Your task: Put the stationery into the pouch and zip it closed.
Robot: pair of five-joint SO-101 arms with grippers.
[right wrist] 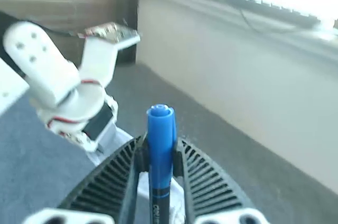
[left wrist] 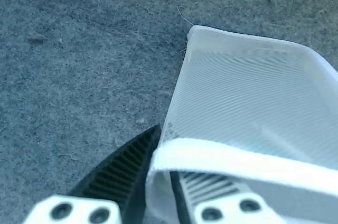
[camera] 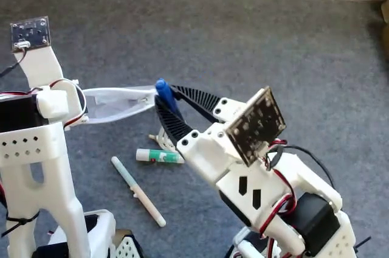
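The white mesh pouch (camera: 115, 103) hangs above the grey carpet, its one end pinched in my left gripper (left wrist: 161, 174), which is shut on the pouch's rim (left wrist: 237, 155). My right gripper (camera: 164, 101) sits at the pouch's other end, shut on a blue marker (camera: 164, 92) that stands upright between the black fingers (right wrist: 124, 174); the marker's cap (right wrist: 161, 129) points up. On the carpet below lie a white glue stick with a green label (camera: 159, 156) and a long white pen with a pale teal end (camera: 137, 190).
Grey carpet (camera: 273, 45) spreads all around. The left arm's white body (camera: 36, 148) stands at the front left, the right arm's body (camera: 273, 197) at the front right. A pale wall runs along the back.
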